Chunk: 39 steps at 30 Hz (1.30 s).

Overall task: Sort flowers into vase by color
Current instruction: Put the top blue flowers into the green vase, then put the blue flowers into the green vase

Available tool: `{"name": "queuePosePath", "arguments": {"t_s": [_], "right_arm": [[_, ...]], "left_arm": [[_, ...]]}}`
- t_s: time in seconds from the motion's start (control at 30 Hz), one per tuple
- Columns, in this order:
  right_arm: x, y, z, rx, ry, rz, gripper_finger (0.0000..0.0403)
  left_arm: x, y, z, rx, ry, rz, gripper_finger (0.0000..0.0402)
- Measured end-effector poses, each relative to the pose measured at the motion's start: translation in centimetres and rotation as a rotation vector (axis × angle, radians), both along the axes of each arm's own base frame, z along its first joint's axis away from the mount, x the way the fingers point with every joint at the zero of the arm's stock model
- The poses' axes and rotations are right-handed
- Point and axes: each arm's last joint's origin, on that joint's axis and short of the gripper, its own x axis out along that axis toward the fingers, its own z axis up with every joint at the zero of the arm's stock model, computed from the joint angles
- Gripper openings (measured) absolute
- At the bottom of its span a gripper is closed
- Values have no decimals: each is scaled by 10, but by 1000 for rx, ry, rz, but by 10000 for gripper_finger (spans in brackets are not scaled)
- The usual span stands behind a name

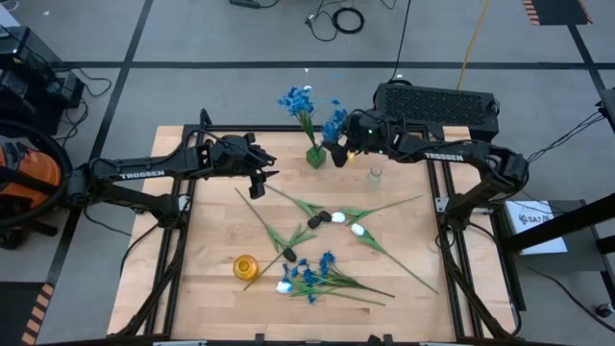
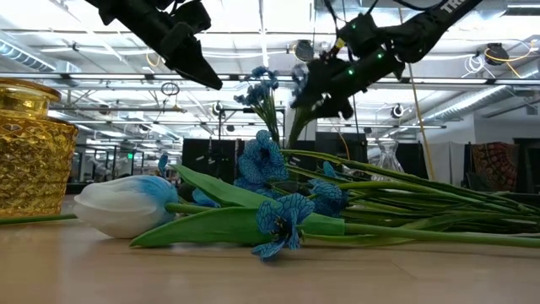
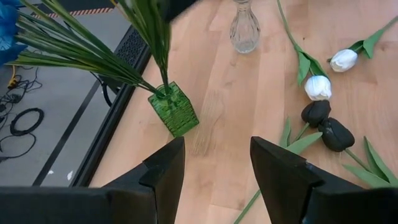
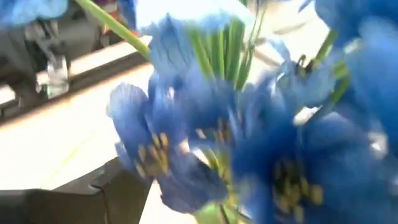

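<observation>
Far left on the wooden table (image 1: 211, 288): round yellow glass vase (image 1: 245, 266), empty. Left gripper (image 1: 261, 180) up over the table's back left, fingers (image 3: 163, 174) partly open, holding nothing. Middle: white tulips (image 1: 357, 229), dark near-black tulips (image 1: 314, 220) and loose blue flowers (image 1: 312, 274) lying flat. Back middle: square green glass vase (image 1: 315, 156) with blue flowers already inside. Right gripper (image 1: 342, 154) just beside it, among blue blooms (image 4: 249, 143); open. Probably putting a blue stem in. Next: fetch another flower. Small clear glass vase (image 1: 375, 176) near, empty.
</observation>
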Motion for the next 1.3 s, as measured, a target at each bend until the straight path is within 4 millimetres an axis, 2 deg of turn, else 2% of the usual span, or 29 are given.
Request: {"name": "queuePosePath", "arguments": {"t_s": [0.27,0.47,0.57,0.83,1.03,1.3], "right_arm": [[-7,6,-15,99,145,47,329],[-14,9,-11,102,186,47,329],[-19,11,-3,94,179,47,329],[-52,27,25,90,230,53,329],[-82,54,46,164,250,44,329],[-106,112,66,151,261,54,329]], "left_arm": [[0,0,0,-2,0,1,189],[0,0,0,-2,1,1,189],[0,0,0,-3,4,1,189],[0,0,0,-3,4,1,189],[1,-2,0,-56,-12,-40,189],[5,-12,2,-102,-51,-113,189]]}}
